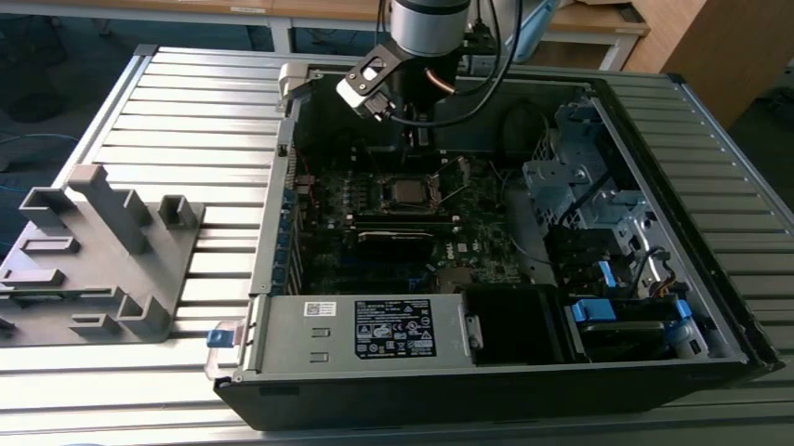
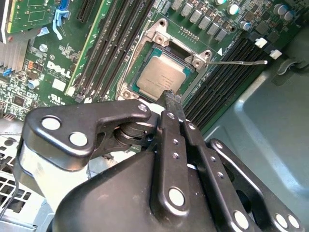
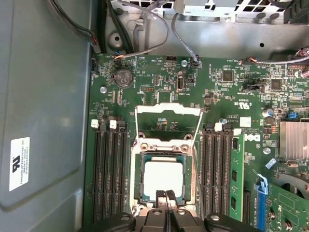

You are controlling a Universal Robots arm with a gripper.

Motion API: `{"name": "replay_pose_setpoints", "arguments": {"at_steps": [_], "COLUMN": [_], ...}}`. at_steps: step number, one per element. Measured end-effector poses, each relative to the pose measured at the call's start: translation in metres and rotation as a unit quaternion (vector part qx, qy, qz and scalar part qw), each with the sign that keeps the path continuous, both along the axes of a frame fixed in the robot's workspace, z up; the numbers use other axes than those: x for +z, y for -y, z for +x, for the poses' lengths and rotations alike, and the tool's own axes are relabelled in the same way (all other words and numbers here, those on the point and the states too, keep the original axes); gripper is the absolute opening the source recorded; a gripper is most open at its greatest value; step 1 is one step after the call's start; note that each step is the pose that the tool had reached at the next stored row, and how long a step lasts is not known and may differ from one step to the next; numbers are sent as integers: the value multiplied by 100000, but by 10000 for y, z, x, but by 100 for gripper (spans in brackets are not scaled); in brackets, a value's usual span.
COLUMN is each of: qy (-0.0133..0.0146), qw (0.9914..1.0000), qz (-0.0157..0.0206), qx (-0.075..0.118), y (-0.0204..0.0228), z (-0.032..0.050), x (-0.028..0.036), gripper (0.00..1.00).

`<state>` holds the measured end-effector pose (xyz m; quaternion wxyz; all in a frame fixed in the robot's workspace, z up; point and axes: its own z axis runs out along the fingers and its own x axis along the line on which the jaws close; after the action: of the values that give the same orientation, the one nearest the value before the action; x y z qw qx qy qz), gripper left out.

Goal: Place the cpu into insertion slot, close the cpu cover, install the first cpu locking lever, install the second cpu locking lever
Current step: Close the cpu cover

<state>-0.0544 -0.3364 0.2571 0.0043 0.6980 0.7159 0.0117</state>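
One cpu (image 3: 164,179) lies flat in the insertion slot (image 3: 139,170), grey metal top up, on the green board inside the open computer case (image 1: 496,395). The cpu cover (image 3: 168,109) is open, tipped back on the side of the slot away from the gripper (image 3: 166,194). The gripper's two black fingers are pressed together with nothing between them, their tips in the air above the cpu. In the second wrist view, a thin locking lever (image 2: 236,62) juts out from a corner of the slot. On the slatted table (image 1: 186,102), a grey fixture (image 1: 99,265) sits at the exterior view's left.
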Motion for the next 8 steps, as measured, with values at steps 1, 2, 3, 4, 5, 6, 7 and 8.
{"name": "replay_pose_setpoints", "arguments": {"at_steps": [1,2,3,4,5,6,7,8], "qy": [1,4,7,-2,1,0,0,0], "qw": [100000,100000,100000,100000,100000,100000,100000,100000], "qz": [5,8,14,-1,1,2,0,3], "qx": [-1,0,0,-1,0,1,1,2], "y": [0,0,0,0,0,0,0,0], "z": [0,0,0,0,0,0,0,0], "x": [2,2,2,7,8,7,8,8], "gripper": [11,11,11,11,11,11,11,11]}}
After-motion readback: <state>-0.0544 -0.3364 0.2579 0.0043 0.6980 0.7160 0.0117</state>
